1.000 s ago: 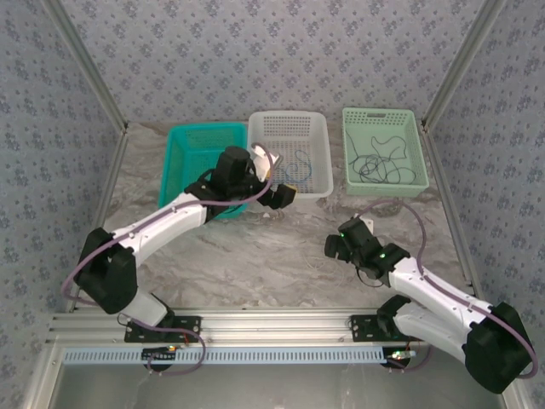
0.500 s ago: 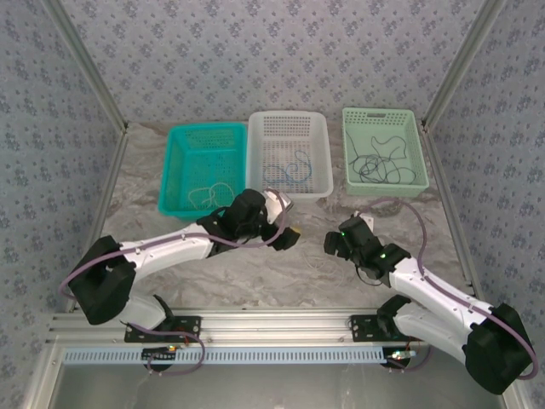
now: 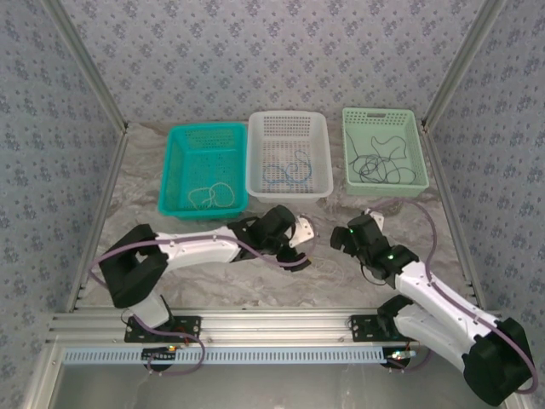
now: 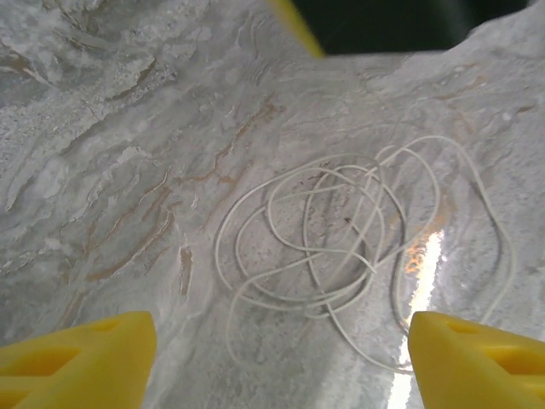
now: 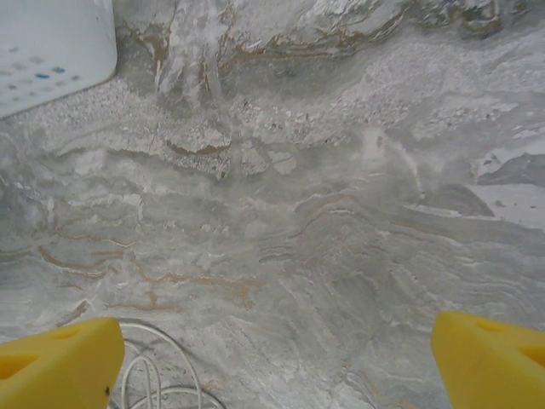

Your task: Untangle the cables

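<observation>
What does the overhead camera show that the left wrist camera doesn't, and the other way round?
Overhead: the teal basket, white basket and green basket, plus the whole right arm. Left wrist: a cream cable in tangled loops, only faintly visible overhead. Both: the marble table and the open left claw.

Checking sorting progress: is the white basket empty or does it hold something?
Not empty: a blue cable lies in loose loops inside the white basket.
</observation>
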